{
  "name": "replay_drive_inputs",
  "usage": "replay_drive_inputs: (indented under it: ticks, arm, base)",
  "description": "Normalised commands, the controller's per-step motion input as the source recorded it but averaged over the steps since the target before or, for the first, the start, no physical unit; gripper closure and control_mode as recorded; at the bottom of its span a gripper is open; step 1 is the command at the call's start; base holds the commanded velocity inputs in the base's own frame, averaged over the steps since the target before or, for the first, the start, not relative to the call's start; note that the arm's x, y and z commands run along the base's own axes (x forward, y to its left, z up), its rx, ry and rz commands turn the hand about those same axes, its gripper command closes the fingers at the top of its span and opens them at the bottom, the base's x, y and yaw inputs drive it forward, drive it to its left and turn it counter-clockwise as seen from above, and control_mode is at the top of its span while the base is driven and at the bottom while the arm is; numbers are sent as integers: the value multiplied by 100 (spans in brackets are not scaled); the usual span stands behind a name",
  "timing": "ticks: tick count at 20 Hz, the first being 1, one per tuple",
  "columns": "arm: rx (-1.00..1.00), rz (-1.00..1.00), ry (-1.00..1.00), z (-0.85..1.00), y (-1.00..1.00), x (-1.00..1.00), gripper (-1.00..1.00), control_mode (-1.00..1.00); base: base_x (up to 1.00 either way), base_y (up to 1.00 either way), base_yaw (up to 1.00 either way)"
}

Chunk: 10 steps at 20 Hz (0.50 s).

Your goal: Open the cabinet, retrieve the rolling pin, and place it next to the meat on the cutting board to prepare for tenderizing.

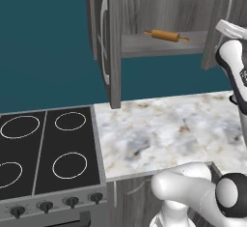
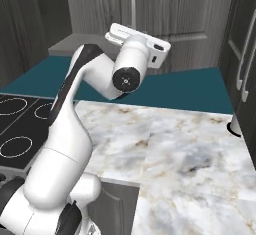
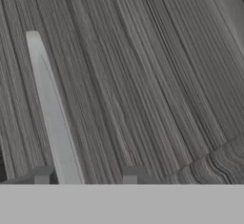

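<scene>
The cabinet (image 1: 164, 8) hangs above the counter, its left door (image 1: 110, 42) swung wide open. On its inner shelf lies the orange-brown rolling pin (image 1: 166, 35). The right door (image 1: 217, 23) stands ajar at the right edge. In the hand view my gripper (image 3: 88, 174) is up close to a grey wood-grain door face, and the slim silver handle (image 3: 51, 108) runs between its fingertips (image 3: 42, 174), close to the left one. The jaws stand apart and do not clamp the bar. My hand (image 2: 137, 39) is raised at that handle (image 2: 133, 9). The cutting board and the meat are out of view.
A marble counter (image 1: 169, 129) lies below the cabinet. A black four-burner stove (image 1: 46, 148) with front knobs sits to its left. A teal wall (image 1: 48, 47) backs both. A tall dark unit with long handles (image 2: 245, 64) stands at the counter's right end.
</scene>
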Motion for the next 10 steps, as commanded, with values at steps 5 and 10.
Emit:
replay_drive_inputs:
  ticks: [5, 10]
  arm:
    - [9, 3, 0, 0, -77, -57, 100, -100]
    - [6, 4, 0, -2, -48, -32, -100, -100]
  base:
    - [0, 0, 0]
    - [0, 0, 0]
